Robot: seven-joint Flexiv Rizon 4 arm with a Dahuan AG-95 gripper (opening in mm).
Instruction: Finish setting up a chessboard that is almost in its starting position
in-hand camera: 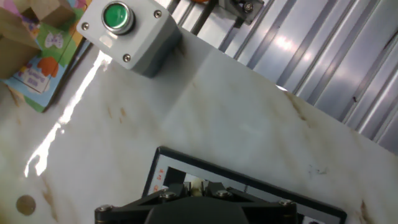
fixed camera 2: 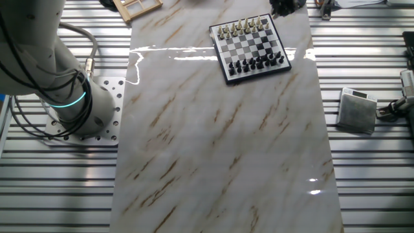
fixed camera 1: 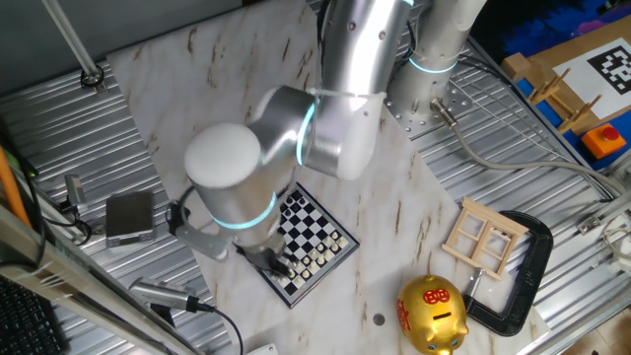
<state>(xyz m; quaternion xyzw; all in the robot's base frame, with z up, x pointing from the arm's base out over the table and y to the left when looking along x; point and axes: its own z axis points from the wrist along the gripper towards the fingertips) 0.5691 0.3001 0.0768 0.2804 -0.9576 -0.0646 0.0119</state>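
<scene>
Fixed views show the marbled white surface (fixed camera 2: 220, 142) lying across a ribbed metal bench, with the silver arm (fixed camera 1: 335, 108) mounted at one edge of it and bending down over the chessboard (fixed camera 2: 251, 46). From one fixed view, the arm's rounded wrist housing (fixed camera 1: 229, 177) covers one side of the board, and the pincer (fixed camera 1: 268, 260) hangs at the board's near edge. Its fingers are hidden there, and the hand view shows only the dark body of the pincer (in-hand camera: 199, 205) above a dark board frame, so whether the closed pincer holds anything cannot be told.

The chessboard sits near a corner of the surface, turned slightly askew. In the other fixed view a row of pale pieces (fixed camera 2: 244, 28) lines its far side and a row of dark pieces (fixed camera 2: 260, 63) its near side; single pieces are too small to tell apart.

A black clamp (fixed camera 1: 521, 276) lies well apart from the board, touching a pale wooden window frame (fixed camera 1: 481, 237). A golden piggy bank (fixed camera 1: 432, 314) stands just beside the clamp. A grey box with a green button (in-hand camera: 127, 28) rests at the edge of the surface.
</scene>
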